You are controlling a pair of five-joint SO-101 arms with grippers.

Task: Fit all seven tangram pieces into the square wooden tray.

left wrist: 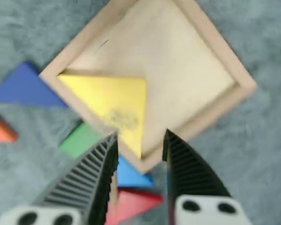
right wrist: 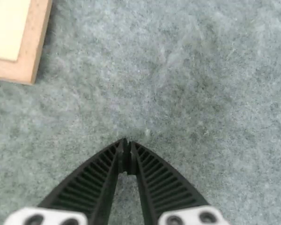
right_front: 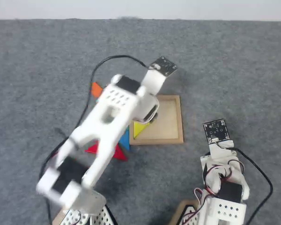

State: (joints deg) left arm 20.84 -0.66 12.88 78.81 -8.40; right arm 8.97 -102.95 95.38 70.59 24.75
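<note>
Black ribbed left tool [left wrist: 140, 136]: jaws apart, holding nothing, poised over one corner of the tray.
Yellow triangle [left wrist: 112, 96]: lies flat inside the tray, tucked into that corner with an edge along the wall.
Square wooden tray [left wrist: 178, 61]: on the bench, otherwise bare inside.
Step in hand: first piece appears placed; six remain outside.
Next move: lift clear of the wall, swing to a loose piece, close on its edges, and bring it in beside the yellow one.
Nearest loose pieces: red [left wrist: 131, 204] and light blue [left wrist: 131, 173], just outside the tray's corner.
Farther loose pieces: green [left wrist: 79, 139], dark blue triangle [left wrist: 25, 86], orange [left wrist: 0, 131].
Obstruction: the pieces crowd together against the tray wall, leaving little room for a jaw.
Right tool [right wrist: 127, 143]: jaws closed, empty, over the grey felt bench [right wrist: 178, 70], apart from the tray.
</note>
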